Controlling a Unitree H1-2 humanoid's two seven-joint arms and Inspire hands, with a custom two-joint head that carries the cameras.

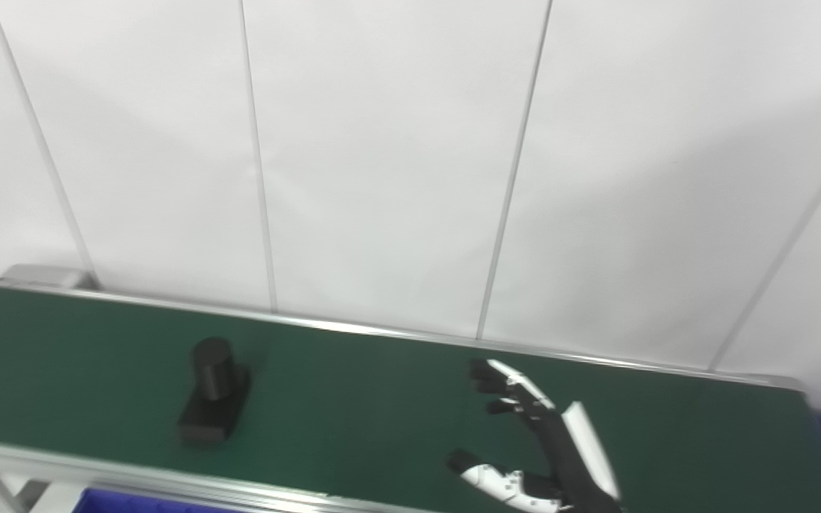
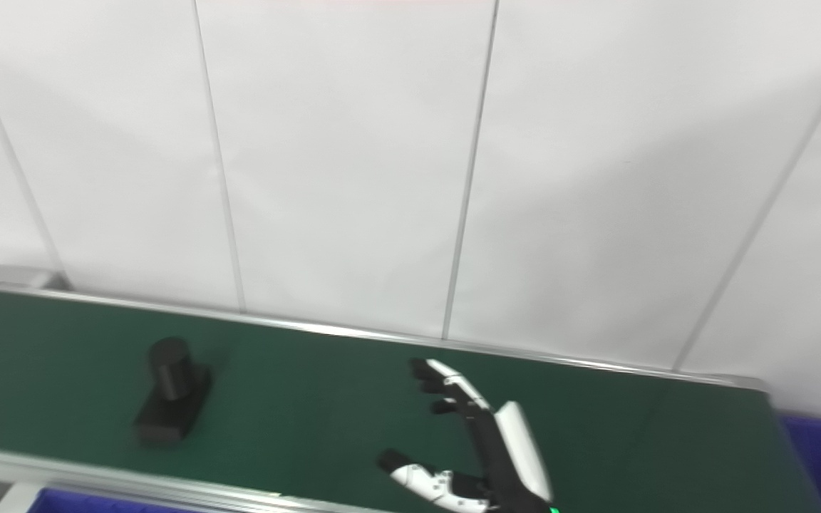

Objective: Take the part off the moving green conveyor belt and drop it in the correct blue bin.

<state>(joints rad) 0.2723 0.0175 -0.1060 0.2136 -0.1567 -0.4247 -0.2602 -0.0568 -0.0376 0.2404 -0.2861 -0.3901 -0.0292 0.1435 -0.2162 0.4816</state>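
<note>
Fingers (image 1: 507,388) of the right hand (image 1: 524,442) are spread, empty — well apart from the black part (image 1: 212,392), seemingly a cylinder on a block; mistiming the conveyor belt (image 1: 382,399) risks toppling it.

You see the right hand (image 1: 532,442) only from the wrist up; its arm is cut off by the bottom edge. The left hand falls outside both views. The part (image 2: 168,395) is blurred, so its surface detail cannot be read. The belt (image 1: 382,399) runs out of frame at the left edge. Only slivers of the bins show: one (image 2: 820,449) cut by the right edge, one (image 1: 140,502) cut by the bottom edge, contents hidden.
</note>
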